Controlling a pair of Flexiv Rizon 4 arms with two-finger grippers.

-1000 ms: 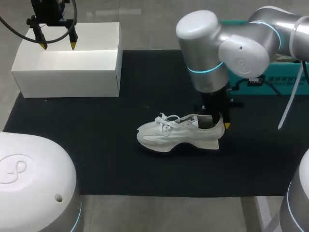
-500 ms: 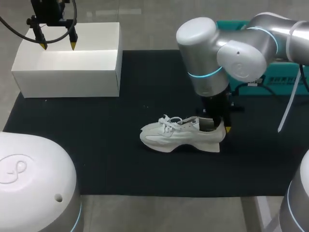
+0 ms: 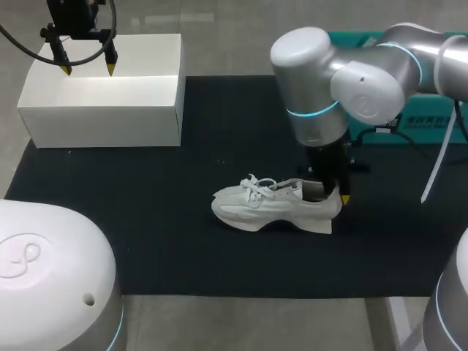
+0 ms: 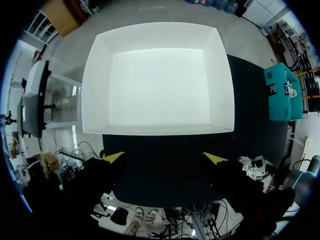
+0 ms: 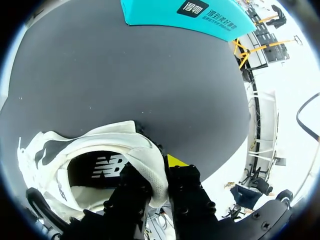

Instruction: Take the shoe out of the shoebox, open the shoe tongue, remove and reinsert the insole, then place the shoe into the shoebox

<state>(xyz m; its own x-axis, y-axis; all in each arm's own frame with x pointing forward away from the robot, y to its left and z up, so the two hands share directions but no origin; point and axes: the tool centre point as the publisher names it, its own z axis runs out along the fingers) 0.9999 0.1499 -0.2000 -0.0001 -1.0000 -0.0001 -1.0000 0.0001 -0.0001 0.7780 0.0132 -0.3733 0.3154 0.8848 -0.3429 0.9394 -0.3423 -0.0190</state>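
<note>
A: Right arm (image 3: 344, 77)?
B: Rounded silver-grey housings are seen, ringed by glowing cyan bands (image 3: 314, 111). A black wrist section is fitted below.
A: Right gripper (image 5: 159, 175)?
B: Blocky black fingers (image 5: 187, 192) are dotted with round screw heads. One yellow tip (image 5: 175, 161) is shown.
A: Left gripper (image 3: 88, 69)?
B: It is black, with two thin yellow-tipped fingers. Black cables (image 3: 14, 39) are looped beside it.
A: Near housings?
B: A white dome (image 3: 51, 270) is embossed with a swirl mark and pierced by a small hole. A grey shell (image 3: 450, 292) edged with a cyan line is noted opposite.

one shoe (image 3: 274, 205), two boxes (image 3: 102, 126), two arms (image 3: 365, 77)
</note>
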